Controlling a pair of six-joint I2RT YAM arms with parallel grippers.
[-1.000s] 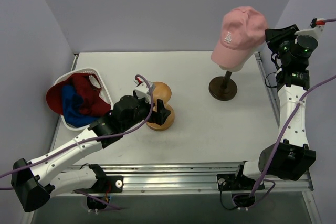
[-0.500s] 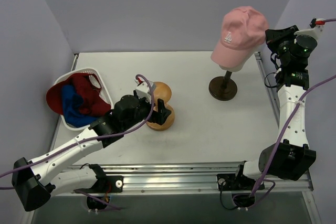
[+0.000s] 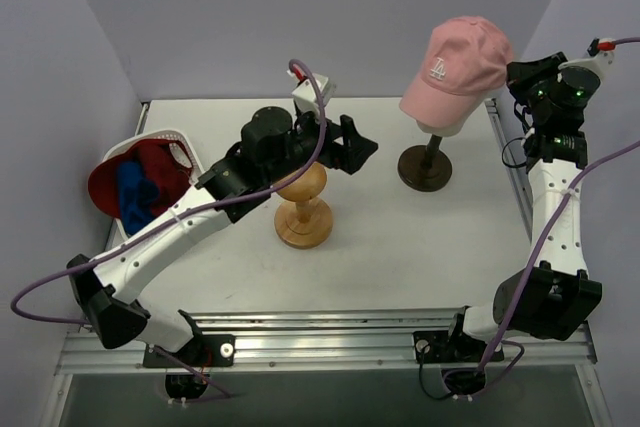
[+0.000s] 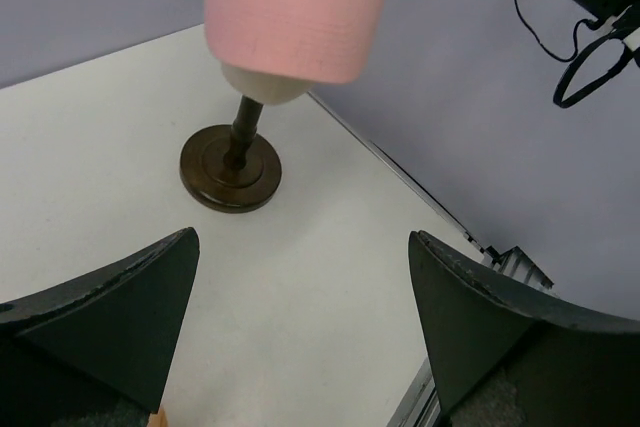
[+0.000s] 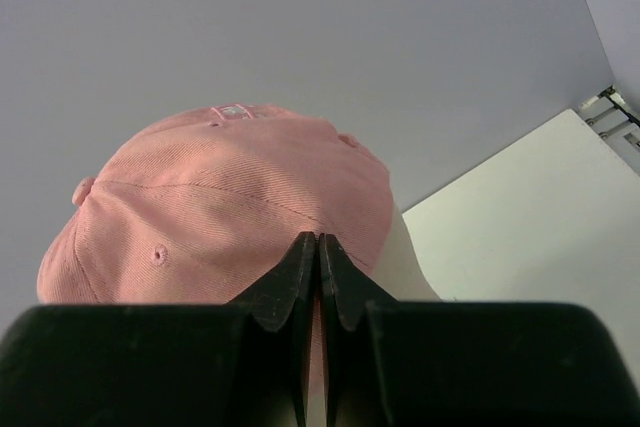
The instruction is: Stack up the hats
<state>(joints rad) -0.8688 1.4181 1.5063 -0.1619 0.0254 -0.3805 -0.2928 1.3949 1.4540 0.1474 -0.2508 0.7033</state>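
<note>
A pink cap (image 3: 455,62) with a white logo sits on the cream mannequin head at the back right. My right gripper (image 3: 514,73) is at the cap's rear edge, its jaws shut on the pink fabric (image 5: 220,197); the fingertips (image 5: 318,242) press together there. My left gripper (image 3: 356,151) hangs open above the table, left of the mannequin, with nothing between its fingers (image 4: 302,237). The left wrist view shows the pink cap (image 4: 300,7) ahead of it. Red hats (image 3: 160,172) and a blue hat (image 3: 135,197) lie bunched in the basket at the left.
The white mesh basket (image 3: 160,134) stands at the table's left edge. A wooden mushroom-shaped stand (image 3: 303,217) is mid-table, under my left arm. The mannequin's dark round base (image 3: 424,167) rests near the right edge (image 4: 230,169). Walls close the back and sides.
My left arm rose from beside the wooden stand and swung up and right toward the mannequin. My right gripper closed on the cap's rear, and the cap shifted slightly.
</note>
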